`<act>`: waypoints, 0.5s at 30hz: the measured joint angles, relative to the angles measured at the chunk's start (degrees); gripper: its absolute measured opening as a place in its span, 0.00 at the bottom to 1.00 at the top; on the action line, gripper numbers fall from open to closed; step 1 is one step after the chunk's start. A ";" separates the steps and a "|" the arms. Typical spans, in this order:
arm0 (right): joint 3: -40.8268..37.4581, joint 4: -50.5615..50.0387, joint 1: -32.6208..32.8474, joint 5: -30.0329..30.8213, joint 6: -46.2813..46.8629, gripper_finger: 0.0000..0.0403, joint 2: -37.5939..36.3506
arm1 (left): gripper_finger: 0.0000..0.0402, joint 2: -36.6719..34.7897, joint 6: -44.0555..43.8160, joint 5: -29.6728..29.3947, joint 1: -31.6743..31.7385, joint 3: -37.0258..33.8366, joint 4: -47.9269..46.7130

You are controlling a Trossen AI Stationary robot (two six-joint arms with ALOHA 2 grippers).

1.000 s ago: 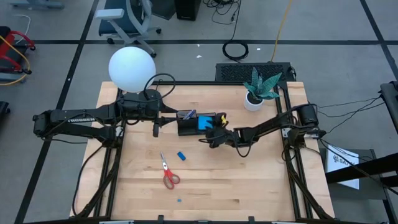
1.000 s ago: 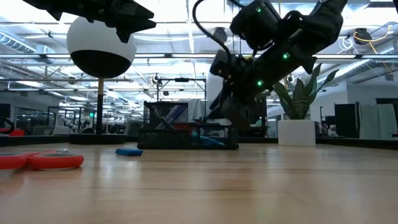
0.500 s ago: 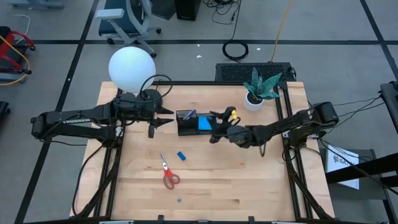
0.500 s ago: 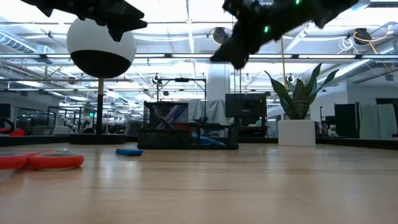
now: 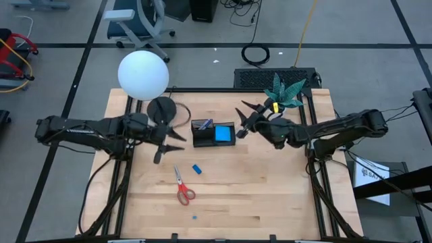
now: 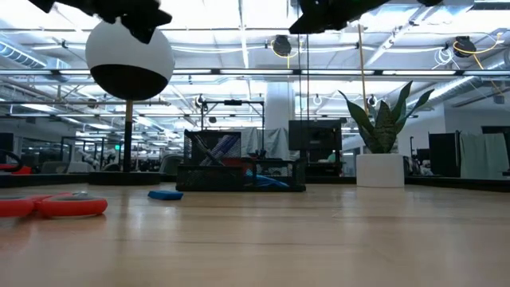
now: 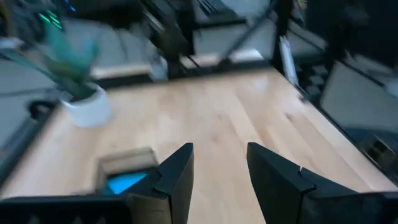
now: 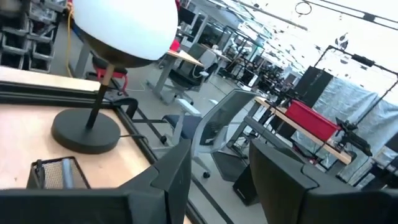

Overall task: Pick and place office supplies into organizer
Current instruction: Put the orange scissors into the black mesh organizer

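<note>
Beside organizer [image 5: 214,133], right gripper [image 5: 244,120] being lifted away, fingers parted, empty; left gripper [image 5: 167,143] being swung toward scissors [image 5: 183,189], fingers parted.

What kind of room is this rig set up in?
Likely a robotics lab or open workshop: a wooden table on a taped floor, more workbenches and frames behind, an office chair and loose cables nearby.
</note>
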 joint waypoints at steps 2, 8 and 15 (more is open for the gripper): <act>0.00 -1.40 0.03 -0.01 0.22 0.39 -0.96 | 0.40 0.02 0.05 -0.56 -2.40 0.00 -3.67; 0.00 -6.56 0.46 -0.07 1.91 0.39 -1.74 | 0.40 1.53 2.64 -7.13 -9.97 -0.07 -12.83; 0.00 -6.59 0.44 -0.07 2.07 0.39 -1.76 | 0.40 8.17 1.23 -7.95 -19.07 1.44 -15.38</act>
